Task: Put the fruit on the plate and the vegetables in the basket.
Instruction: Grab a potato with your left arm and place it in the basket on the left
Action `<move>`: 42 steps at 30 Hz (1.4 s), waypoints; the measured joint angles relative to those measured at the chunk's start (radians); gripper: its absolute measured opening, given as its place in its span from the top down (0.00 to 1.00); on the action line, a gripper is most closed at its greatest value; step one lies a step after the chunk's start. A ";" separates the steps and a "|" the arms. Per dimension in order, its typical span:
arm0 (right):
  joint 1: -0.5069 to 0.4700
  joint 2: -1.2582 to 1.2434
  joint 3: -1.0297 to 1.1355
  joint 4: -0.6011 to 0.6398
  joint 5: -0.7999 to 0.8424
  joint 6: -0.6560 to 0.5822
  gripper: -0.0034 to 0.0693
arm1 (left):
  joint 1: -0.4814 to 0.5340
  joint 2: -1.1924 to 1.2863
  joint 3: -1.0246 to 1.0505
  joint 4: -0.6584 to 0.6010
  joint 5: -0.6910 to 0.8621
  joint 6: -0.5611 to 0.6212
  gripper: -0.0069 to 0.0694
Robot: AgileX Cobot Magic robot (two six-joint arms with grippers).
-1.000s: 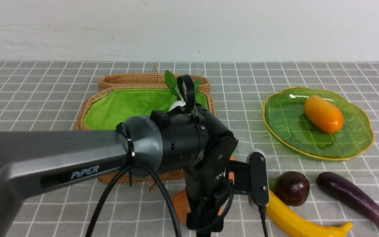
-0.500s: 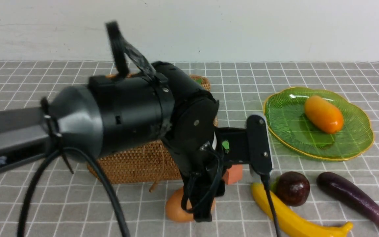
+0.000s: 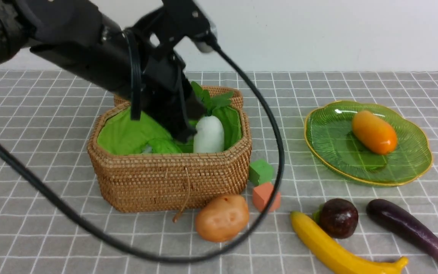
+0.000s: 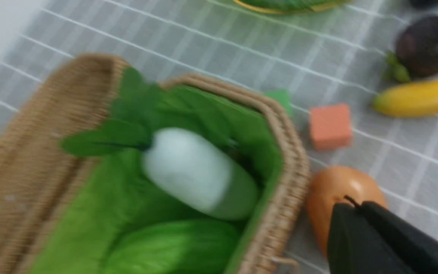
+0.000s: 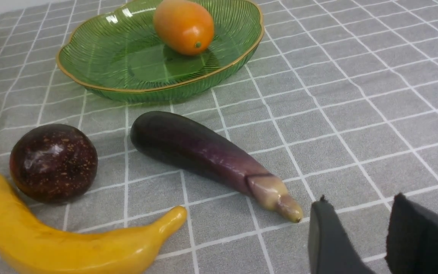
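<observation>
The wicker basket holds the white radish and the light-green gourd. My left gripper hangs over the basket, shut and empty. The potato lies in front of the basket on the cloth. The mango rests on the green plate. Banana, maroon fruit and eggplant lie at the front right. My right gripper stands open just past the eggplant's stem end, out of the front view.
A green cube and an orange cube sit between the basket and the banana. The left arm's black cable loops down across the potato and the cubes. The basket's lid lies behind it.
My left arm has risen from low in front of the basket to above it, and its jaws have closed on nothing. The potato now shows in full.
</observation>
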 joint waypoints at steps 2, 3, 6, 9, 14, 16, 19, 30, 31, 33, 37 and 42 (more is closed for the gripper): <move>0.000 0.000 0.000 0.000 0.000 0.000 0.62 | -0.017 0.004 0.030 -0.008 0.030 0.010 0.77; 0.000 0.000 0.000 0.000 0.000 0.000 0.62 | -0.025 0.009 0.046 -0.012 0.035 0.012 0.72; 0.000 0.000 0.000 0.000 0.000 0.000 0.62 | -0.062 0.021 0.117 -0.031 0.018 0.001 0.48; 0.000 0.000 0.000 0.000 0.000 0.000 0.62 | -0.101 0.033 0.152 -0.075 -0.029 -0.069 0.26; 0.000 0.000 0.000 0.000 0.000 0.000 0.62 | -0.175 0.078 0.158 -0.083 -0.148 -0.264 0.04; 0.000 0.000 0.000 0.000 0.000 0.000 0.62 | -0.187 0.110 0.158 -0.038 -0.172 -0.325 0.04; 0.000 0.000 0.000 0.000 0.000 0.000 0.62 | -0.198 0.162 0.158 0.034 -0.179 -0.412 0.07; 0.000 0.000 0.000 0.000 0.000 0.000 0.62 | -0.206 0.256 0.158 0.185 -0.196 -0.615 0.16; 0.000 0.000 0.000 0.000 0.000 0.000 0.62 | -0.206 0.256 0.155 0.199 -0.194 -0.617 0.16; 0.000 0.000 0.000 0.000 0.000 0.000 0.62 | -0.206 0.256 0.149 0.223 -0.183 -0.617 0.16; 0.000 0.000 0.000 0.000 0.000 0.000 0.62 | -0.221 0.256 0.112 0.316 -0.141 -0.641 0.16; 0.000 0.000 0.000 0.000 0.000 0.000 0.62 | -0.285 0.258 0.099 0.458 -0.151 -0.732 0.16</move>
